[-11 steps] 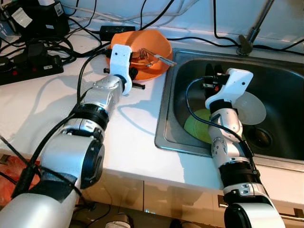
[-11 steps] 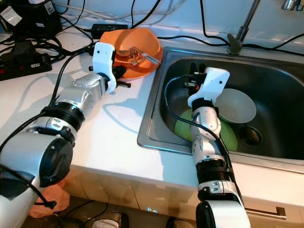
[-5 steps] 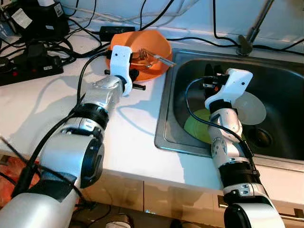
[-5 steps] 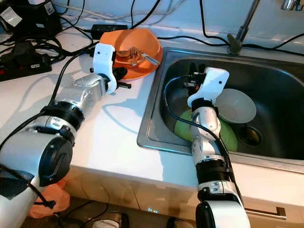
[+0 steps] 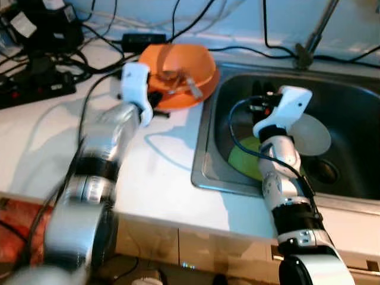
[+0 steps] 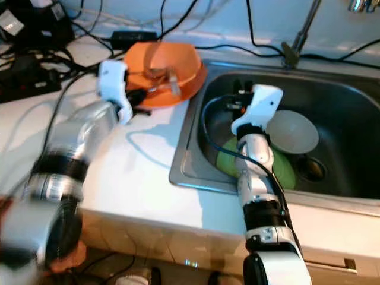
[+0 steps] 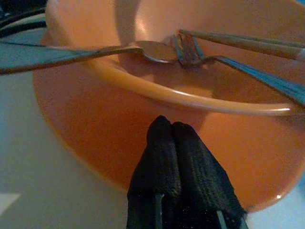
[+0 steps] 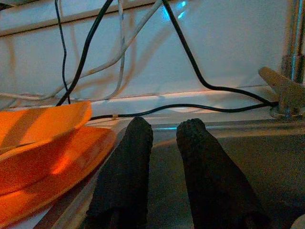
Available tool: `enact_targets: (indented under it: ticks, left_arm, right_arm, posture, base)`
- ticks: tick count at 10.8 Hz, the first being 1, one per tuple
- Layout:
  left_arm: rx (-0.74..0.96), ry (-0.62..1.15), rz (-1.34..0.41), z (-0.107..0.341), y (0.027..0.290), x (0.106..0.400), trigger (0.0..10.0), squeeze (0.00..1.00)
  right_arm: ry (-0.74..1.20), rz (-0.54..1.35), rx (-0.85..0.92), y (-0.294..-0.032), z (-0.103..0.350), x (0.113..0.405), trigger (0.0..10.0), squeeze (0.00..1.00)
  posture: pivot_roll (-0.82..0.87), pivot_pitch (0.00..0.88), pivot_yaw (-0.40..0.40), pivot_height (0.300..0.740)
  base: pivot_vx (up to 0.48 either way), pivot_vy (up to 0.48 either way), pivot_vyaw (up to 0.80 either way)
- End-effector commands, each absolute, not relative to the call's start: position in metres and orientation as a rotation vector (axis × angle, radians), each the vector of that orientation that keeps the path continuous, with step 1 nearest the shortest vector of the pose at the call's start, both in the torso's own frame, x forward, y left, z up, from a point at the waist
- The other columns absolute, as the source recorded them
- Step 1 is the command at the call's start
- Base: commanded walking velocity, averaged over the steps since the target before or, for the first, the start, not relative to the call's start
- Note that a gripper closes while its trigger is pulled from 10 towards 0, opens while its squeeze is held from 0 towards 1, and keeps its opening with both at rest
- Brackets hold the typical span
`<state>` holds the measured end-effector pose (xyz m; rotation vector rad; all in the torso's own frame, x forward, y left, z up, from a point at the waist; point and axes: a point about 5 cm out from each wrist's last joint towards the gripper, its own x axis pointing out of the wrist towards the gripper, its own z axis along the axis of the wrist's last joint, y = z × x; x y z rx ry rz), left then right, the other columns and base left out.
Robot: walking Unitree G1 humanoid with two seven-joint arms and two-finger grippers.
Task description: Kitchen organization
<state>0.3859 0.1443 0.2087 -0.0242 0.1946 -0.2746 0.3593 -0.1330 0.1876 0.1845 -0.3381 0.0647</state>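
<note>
From the head, I see the orange bowl (image 5: pixel 178 68) on its plate (image 6: pixel 184 89) just left of the sink (image 5: pixel 205 142), my left gripper (image 5: pixel 155 98) at the plate's edge. My left wrist shows fingers (image 7: pixel 178 171) pressed together, holding nothing. My right wrist shows the right gripper (image 8: pixel 164 138) slightly parted over the sink. A push could tip the cutlery (image 7: pixel 186 50) out.

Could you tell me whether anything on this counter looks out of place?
Yes: a black power strip and tangled cables lie on the counter beside the sink, to the left of the orange bowl, an odd spot near water.
</note>
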Motion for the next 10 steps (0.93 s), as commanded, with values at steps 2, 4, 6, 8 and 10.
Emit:
enact_targets:
  ticks: [2, 4, 6, 8, 10]
  left_arm:
    - [-0.045, 0.291, -0.237, 0.194, 0.149, 0.359, 10.0, 0.00]
    - [-0.037, 0.308, -0.225, 0.197, 0.155, 0.334, 10.0, 0.00]
    - [-0.041, 0.333, -0.180, 0.203, 0.161, 0.298, 10.0, 0.00]
    - [-0.026, 0.344, -0.177, 0.213, 0.163, 0.275, 10.0, 0.00]
    - [-0.012, 0.367, -0.188, 0.217, 0.161, 0.255, 10.0, 0.00]
  right_arm:
    - [-0.289, 0.062, 0.191, -0.134, 0.175, 0.357, 10.0, 0.00]
    - [-0.286, 0.065, 0.192, -0.134, 0.175, 0.358, 10.0, 0.00]
    - [-0.278, 0.081, 0.194, -0.131, 0.174, 0.360, 10.0, 0.00]
    - [-0.280, 0.091, 0.194, -0.129, 0.176, 0.360, 10.0, 0.00]
    - [-0.274, 0.098, 0.190, -0.129, 0.175, 0.360, 10.0, 0.00]
  posture:
    - [0.28, 0.150, 0.007, 0.740]
    - [0.29, 0.155, 0.005, 0.740]
    - [0.32, 0.160, -0.007, 0.740]
    - [0.33, 0.168, -0.015, 0.740]
    - [0.34, 0.184, -0.024, 0.740]
  base:
    - [0.000, 0.000, 0.00]
    - [0.000, 0.000, 0.00]
    - [0.000, 0.000, 0.00]
    - [0.000, 0.000, 0.00]
    - [0.000, 0.000, 0.00]
